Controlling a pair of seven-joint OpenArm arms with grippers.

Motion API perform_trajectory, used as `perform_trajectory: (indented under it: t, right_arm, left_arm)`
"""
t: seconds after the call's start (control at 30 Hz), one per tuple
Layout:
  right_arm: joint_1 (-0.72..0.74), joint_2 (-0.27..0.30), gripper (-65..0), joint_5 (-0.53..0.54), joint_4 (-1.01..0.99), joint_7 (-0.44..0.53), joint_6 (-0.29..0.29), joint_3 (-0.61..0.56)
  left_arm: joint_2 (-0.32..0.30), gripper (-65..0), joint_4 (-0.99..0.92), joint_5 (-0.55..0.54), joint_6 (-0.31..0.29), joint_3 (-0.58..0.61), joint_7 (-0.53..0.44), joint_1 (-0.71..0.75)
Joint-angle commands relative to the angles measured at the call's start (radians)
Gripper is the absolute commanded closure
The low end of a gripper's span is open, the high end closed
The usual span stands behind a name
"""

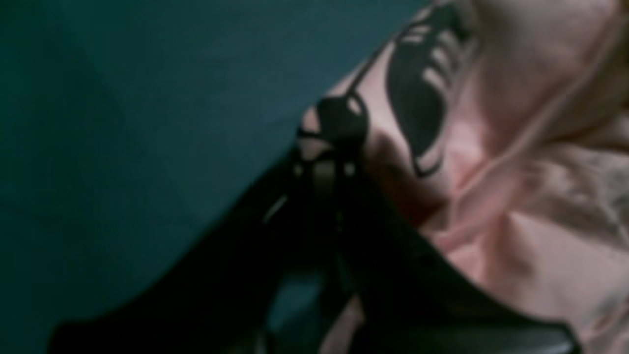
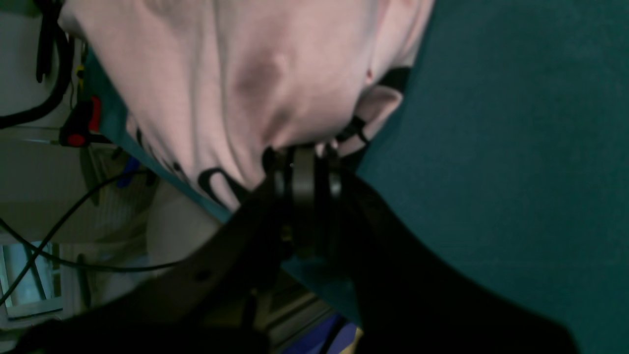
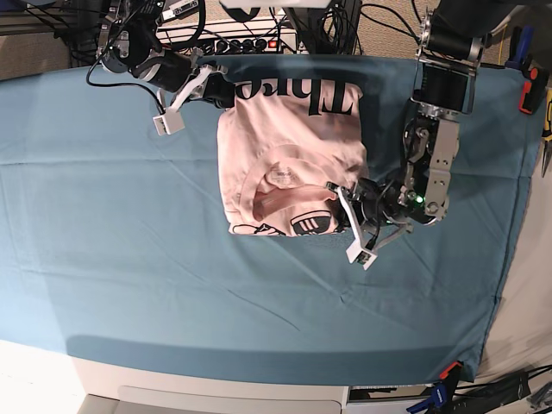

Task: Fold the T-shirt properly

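Observation:
The pale pink T-shirt lies partly folded on the teal cloth at the back middle. Black lettering shows along its far edge and a black logo near its front edge. My left gripper is at the shirt's front right corner. In the left wrist view the left gripper is shut on the T-shirt where the black print is. My right gripper is at the far left corner. In the right wrist view the right gripper is shut on the T-shirt's bunched edge.
The teal table cloth covers most of the table. A power strip and tangled cables run just behind the table's far edge. Tools with red handles sit at the right edge. The left arm's upper links stand over the back right.

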Motion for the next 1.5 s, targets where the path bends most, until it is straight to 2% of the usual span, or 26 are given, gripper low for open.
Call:
perform_trajectory:
  t: [0.0,0.13,0.17,0.27,0.3,0.43,0.5,0.63,0.7,0.87,0.97,1.07,1.2,1.3,1.47]
  right_arm:
    - [0.0,0.005,0.0,0.02,0.017,0.013,0.007,0.002]
    - [0.0,0.005,0.0,0.02,0.017,0.014,0.007,0.002]
    - [0.0,0.005,0.0,0.02,0.017,0.014,0.007,0.002]
    - [0.0,0.005,0.0,0.02,0.017,0.014,0.007,0.002]
    - [0.0,0.005,0.0,0.02,0.017,0.014,0.007,0.002]
    - [0.0,0.006,0.0,0.012,0.017,0.014,0.007,0.003]
    - [0.003,0.006,-1.2,0.007,0.017,0.013,0.007,0.003]
    - [0.012,0.018,-22.2,0.005,0.017,0.013,0.02,0.003]
    - [0.014,0.035,-26.0,0.004,0.017,0.014,0.02,0.003]
    - [0.043,0.077,-26.0,0.002,0.017,0.014,0.02,0.061]
    - [0.067,0.078,-26.0,0.021,0.035,0.007,0.02,0.156]
    - [0.068,0.082,-26.0,0.045,0.105,-0.003,0.02,0.256]
    - [0.035,0.129,-26.0,0.047,0.238,-0.017,0.02,0.36]
    - [-0.014,0.159,-26.0,0.047,0.319,-0.016,0.02,0.423]
    - [-0.106,0.166,-26.0,0.056,0.38,-0.017,0.02,0.48]
  left_arm:
    - [-0.003,0.0,0.016,0.01,0.011,-0.005,-0.035,-0.028]
    - [-0.003,0.0,0.016,0.014,0.009,-0.005,-0.037,-0.028]
    - [-0.003,-3.7,0.016,0.014,0.009,-0.005,-0.037,-0.028]
    - [-0.003,-26.4,0.016,0.019,0.009,-0.005,-0.052,-0.029]
    - [-0.003,-30.3,0.016,0.034,0.012,-0.005,-0.06,-0.029]
    - [-0.004,-30.9,0.016,0.11,0.077,-0.005,-0.087,-0.029]
    - [-0.015,-30.9,0.016,0.127,0.08,-0.005,-0.092,-0.032]
    - [-0.055,-30.9,0.016,0.126,0.08,-0.005,-0.092,-0.039]
    - [-0.077,-30.9,0.016,0.126,0.08,-0.005,-0.091,-0.04]
    - [-0.136,-30.9,0.016,0.119,0.08,-0.005,-0.079,-0.039]
    - [-0.164,-30.9,0.016,0.117,0.086,-0.006,-0.062,-0.039]
    - [-0.198,-30.4,0.024,0.093,0.129,-0.006,-0.05,-0.037]
    - [-0.262,-29.6,0.081,0.065,0.129,-0.006,-0.016,-0.016]
    - [-0.316,-28.3,0.154,0.039,0.129,-0.006,0.032,0.031]
    - [-0.407,-27.5,0.324,0.061,0.129,-0.017,0.072,0.193]
